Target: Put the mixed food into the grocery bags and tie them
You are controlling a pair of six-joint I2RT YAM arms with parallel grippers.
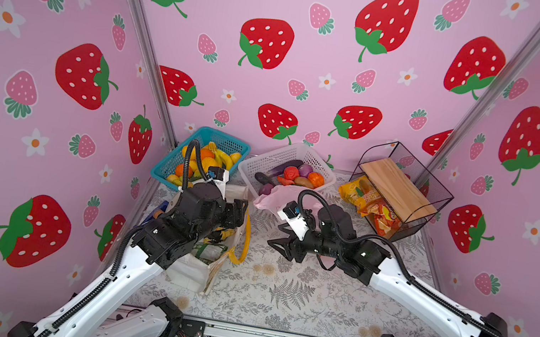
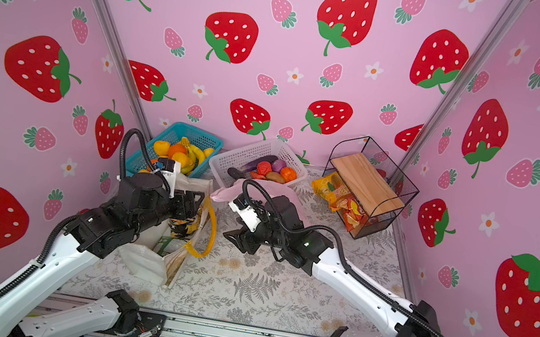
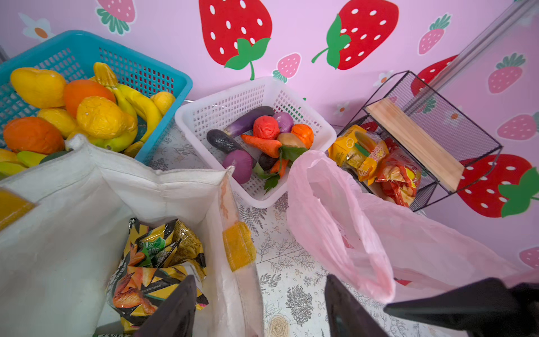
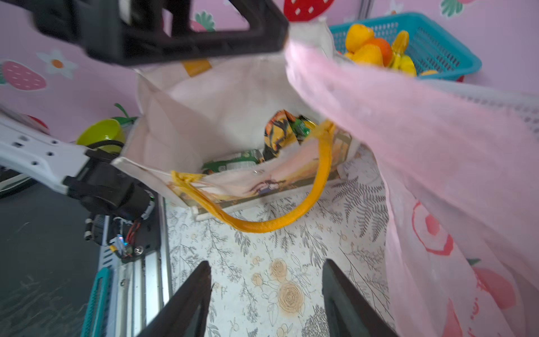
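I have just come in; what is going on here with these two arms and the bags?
Food is being packed into bags. The white tote already holds snack packets; the left gripper hangs open over its rim. The right gripper is open and empty above the tablecloth beside the pink bag. Vegetables lie in the white basket. Neither bag is tied.

The snack packet (image 3: 157, 262) in the white bag (image 3: 73, 204) has white writing on a green patch, but I can't tell what it says. The yellow packet (image 3: 350, 146) in the wire shelf (image 3: 455, 128) has red letters too, and they are too blurry to read.
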